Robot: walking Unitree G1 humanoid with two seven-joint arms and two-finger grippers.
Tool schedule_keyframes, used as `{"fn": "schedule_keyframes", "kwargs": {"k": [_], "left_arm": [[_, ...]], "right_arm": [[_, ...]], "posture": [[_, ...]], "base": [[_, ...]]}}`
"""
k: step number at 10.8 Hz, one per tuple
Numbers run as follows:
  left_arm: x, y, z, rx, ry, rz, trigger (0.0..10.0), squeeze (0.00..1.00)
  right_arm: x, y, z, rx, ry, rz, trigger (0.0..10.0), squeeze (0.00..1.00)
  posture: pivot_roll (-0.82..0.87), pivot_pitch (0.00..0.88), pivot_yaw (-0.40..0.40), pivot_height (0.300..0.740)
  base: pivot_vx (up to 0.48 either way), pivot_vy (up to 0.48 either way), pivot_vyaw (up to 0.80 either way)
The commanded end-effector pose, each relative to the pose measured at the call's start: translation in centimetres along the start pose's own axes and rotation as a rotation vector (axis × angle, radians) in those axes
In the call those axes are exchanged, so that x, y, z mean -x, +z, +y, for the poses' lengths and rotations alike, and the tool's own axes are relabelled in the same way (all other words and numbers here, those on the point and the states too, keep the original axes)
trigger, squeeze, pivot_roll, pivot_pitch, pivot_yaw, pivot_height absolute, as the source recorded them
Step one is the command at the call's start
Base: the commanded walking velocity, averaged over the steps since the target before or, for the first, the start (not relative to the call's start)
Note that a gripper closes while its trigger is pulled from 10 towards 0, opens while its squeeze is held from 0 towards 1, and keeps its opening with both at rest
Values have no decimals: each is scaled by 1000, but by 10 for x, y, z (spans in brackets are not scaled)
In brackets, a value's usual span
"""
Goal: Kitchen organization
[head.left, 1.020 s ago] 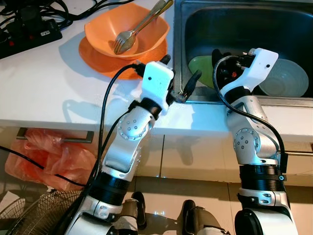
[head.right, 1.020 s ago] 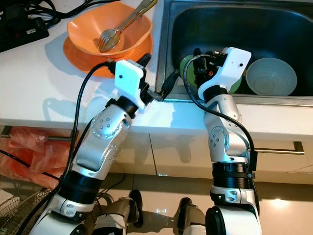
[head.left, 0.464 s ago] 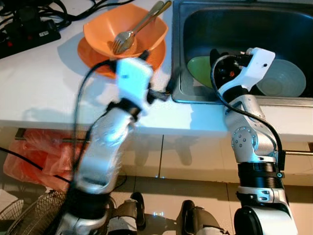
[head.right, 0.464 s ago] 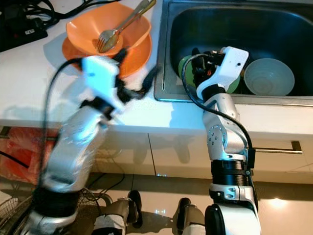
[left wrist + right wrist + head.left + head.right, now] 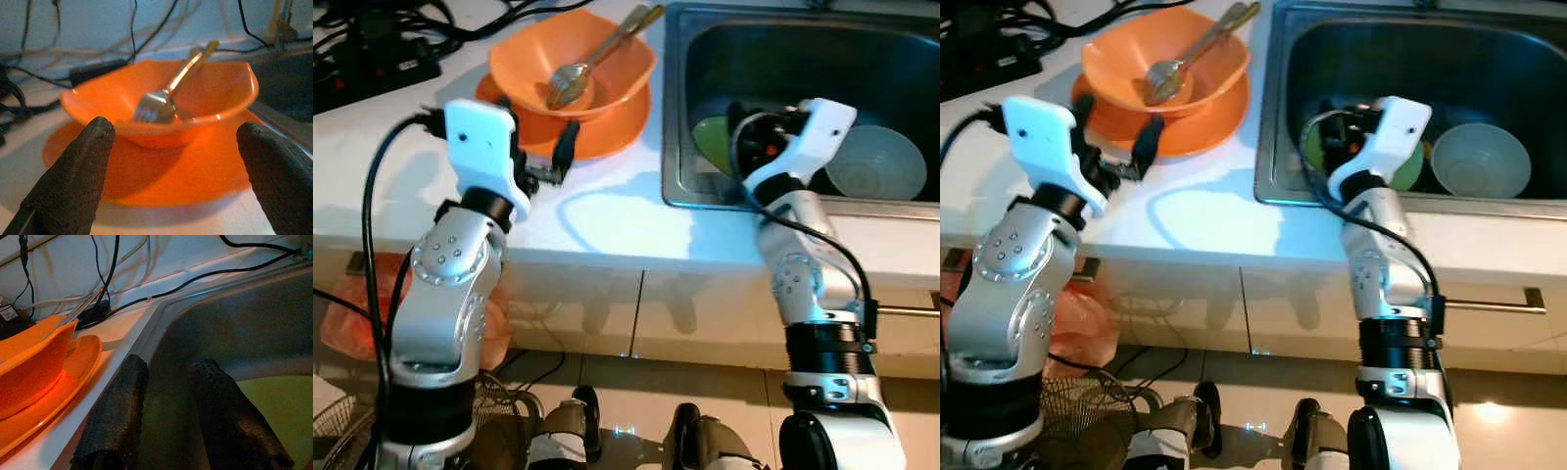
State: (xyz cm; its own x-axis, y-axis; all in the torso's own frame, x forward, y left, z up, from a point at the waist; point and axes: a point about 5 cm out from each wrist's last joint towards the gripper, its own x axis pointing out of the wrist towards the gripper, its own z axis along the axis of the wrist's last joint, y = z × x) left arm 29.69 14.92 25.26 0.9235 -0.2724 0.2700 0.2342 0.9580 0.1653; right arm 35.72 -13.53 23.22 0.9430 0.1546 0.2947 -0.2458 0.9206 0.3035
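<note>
Now left gripper [image 5: 171, 161] spread wide, low over counter [image 5: 607, 211], aimed straight at orange bowl [image 5: 161, 105] on orange plate [image 5: 195, 171] just ahead. Fork [image 5: 168, 88] leans in bowl, handle pointing away. Right gripper [image 5: 171, 416], fingers slightly parted, empty, sits in sink [image 5: 803, 59] above green plate [image 5: 279, 406], farther from bowl.

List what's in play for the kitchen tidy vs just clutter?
In play: orange bowl holding a fork, orange plate under it, green plate and pale bowl in the sink.
Clutter: power strip, cables, orange bag.
</note>
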Motion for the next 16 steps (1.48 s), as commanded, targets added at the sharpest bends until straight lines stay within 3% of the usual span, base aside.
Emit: {"fn": "schedule_keyframes", "kwargs": {"k": [1,3,6,9,11,16], "left_arm": [[6,2,-6,8,-41,11,10000,0],[10,3,-2,7,-52,51,10000,0],[-4,10,3,-7,-92,139,10000,0],[-15,11,18,-52,-55,241,10000,0],[-17,9,24,-14,-8,293,10000,0],[-38,14,19,9,-30,318,10000,0]], "right_arm": [[1,-4,0,-7,2,14,10000,0],[1,-5,-1,-8,0,17,10000,0],[0,-5,1,-11,2,15,10000,0],[0,-4,0,-9,-4,12,10000,0],[1,-5,0,-12,-7,12,10000,0],[0,-6,2,-16,-6,11,10000,0]], "posture": [[128,240,19,740],[138,241,16,740],[136,243,23,740],[130,243,29,740],[135,243,29,740],[126,238,43,740]], "base": [[0,0,0],[0,0,0],[0,0,0],[0,0,0],[0,0,0],[0,0,0]]}}
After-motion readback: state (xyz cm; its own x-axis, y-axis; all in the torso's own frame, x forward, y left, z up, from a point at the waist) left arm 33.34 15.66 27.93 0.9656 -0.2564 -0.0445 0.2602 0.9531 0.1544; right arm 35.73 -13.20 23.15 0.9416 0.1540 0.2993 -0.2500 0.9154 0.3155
